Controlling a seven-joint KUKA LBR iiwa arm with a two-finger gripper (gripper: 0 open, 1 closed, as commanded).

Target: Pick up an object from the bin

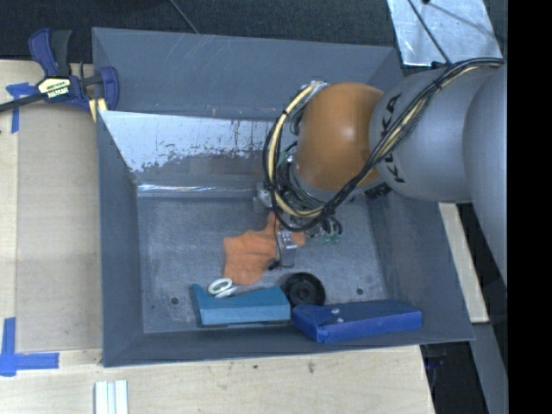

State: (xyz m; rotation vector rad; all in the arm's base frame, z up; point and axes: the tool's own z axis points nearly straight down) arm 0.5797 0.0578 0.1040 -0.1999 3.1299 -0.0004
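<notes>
The arm is reaching into the grey metal bin (121, 231) from the right edge, its orange-covered wrist hanging over the middle of the floor, nearer the far wall. The gripper (285, 241) is pointing down just below that cover, and its tip is meeting the upper right edge of a crumpled orange cloth (247, 258). The wrist and its cables are hiding the tip, so whether the gripper is spread, closed or clamped on the cloth cannot be told.

The cloth is lying on the bin floor a little toward the near wall from the centre, and most of it is spreading to the left of the gripper and toward the near edge. A black round disc (304, 289) is sitting close by, between the gripper and the near wall, just right of the cloth. A light blue box (243, 306) is lying along the near wall, with a small white ring (222, 288) resting on its left end. A dark blue box (357, 322) is leaning against the near wall toward the near right corner, touching the light blue box.
</notes>
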